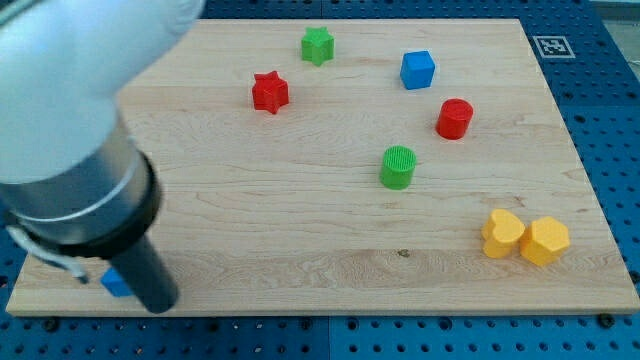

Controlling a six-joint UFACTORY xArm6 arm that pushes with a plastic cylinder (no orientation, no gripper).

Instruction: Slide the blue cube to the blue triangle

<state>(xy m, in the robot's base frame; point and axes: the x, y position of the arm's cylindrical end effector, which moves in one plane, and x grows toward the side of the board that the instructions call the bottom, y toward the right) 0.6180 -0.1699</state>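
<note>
The blue cube (418,69) sits near the view's top right on the wooden board (300,240). A small piece of a blue block (115,284), probably the blue triangle, shows at the bottom left corner, mostly hidden behind my arm. My dark rod (150,275) comes down at the bottom left, right next to that blue block; its tip (160,306) seems to rest near the board's bottom edge. The tip is far from the blue cube.
A red star (269,92) and a green star (317,45) lie at the top middle. A red cylinder (454,118) and a green cylinder (397,167) lie below the blue cube. A yellow heart (502,234) and a yellow hexagon (544,240) touch at the bottom right.
</note>
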